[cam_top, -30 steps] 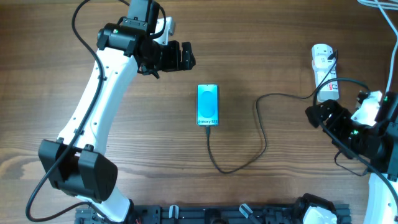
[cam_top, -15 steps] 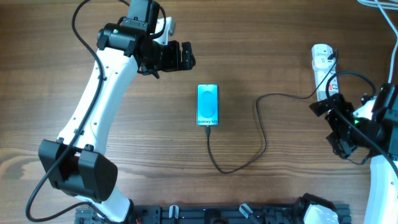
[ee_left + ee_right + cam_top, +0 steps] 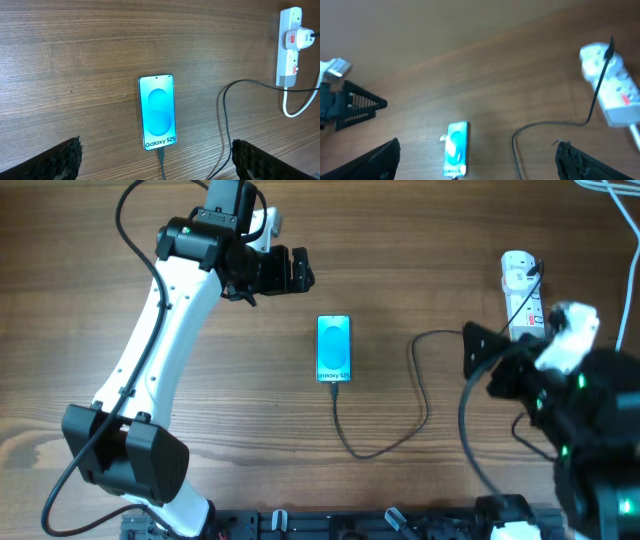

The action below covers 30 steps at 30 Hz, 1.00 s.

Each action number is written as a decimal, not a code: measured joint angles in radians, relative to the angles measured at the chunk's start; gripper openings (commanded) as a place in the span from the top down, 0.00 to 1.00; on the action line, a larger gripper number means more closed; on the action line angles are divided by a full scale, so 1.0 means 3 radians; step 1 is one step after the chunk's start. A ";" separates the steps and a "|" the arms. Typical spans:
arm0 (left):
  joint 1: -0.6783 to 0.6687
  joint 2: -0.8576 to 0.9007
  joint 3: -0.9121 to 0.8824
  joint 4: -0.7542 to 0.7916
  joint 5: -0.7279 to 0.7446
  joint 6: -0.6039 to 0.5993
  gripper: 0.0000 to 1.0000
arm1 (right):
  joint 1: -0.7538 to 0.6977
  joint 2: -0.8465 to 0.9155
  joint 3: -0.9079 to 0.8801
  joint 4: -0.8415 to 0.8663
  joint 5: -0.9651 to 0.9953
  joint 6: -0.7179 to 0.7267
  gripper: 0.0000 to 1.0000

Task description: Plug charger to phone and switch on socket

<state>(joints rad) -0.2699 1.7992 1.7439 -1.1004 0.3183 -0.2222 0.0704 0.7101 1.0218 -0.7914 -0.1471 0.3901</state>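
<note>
The phone (image 3: pixel 334 348) lies flat mid-table with its cyan screen up. The thin black charger cable (image 3: pixel 420 395) is plugged into the phone's near end, loops right and runs up to the white socket (image 3: pixel 522 295) at the far right. My left gripper (image 3: pixel 287 271) is open and empty, hovering up-left of the phone. My right gripper (image 3: pixel 478 362) is open and empty, raised between the cable loop and the socket. The left wrist view shows the phone (image 3: pixel 157 112), the plugged cable (image 3: pixel 161 159) and the socket (image 3: pixel 290 45). The blurred right wrist view shows the phone (image 3: pixel 456 150) and the socket (image 3: pixel 612 85).
The socket's thick white cord (image 3: pixel 628 240) runs along the far right edge. A black rail (image 3: pixel 350 525) with clamps lines the near table edge. The left arm (image 3: pixel 150 360) slants across the left side. Bare wood surrounds the phone.
My right arm has risen and moved toward the far side of the table. The left arm, phone and cable have not moved.
</note>
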 measured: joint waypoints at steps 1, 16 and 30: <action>0.0000 0.0000 0.0000 0.0000 -0.0001 0.0000 0.00 | 0.0004 -0.0100 -0.0079 0.0029 0.0039 -0.0028 0.00; 0.0000 0.0000 0.0000 -0.0001 0.0000 0.0001 0.00 | 0.0004 -0.1283 -0.1720 0.1584 0.0128 -0.0741 0.01; 0.0000 0.0000 0.0000 0.0000 0.0000 0.0001 0.00 | -0.0160 -0.2289 -0.3044 0.2644 0.0132 -0.0809 0.00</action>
<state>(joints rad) -0.2699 1.7992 1.7439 -1.1004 0.3183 -0.2218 0.0223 0.0235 0.1085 0.0017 -0.1074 0.1474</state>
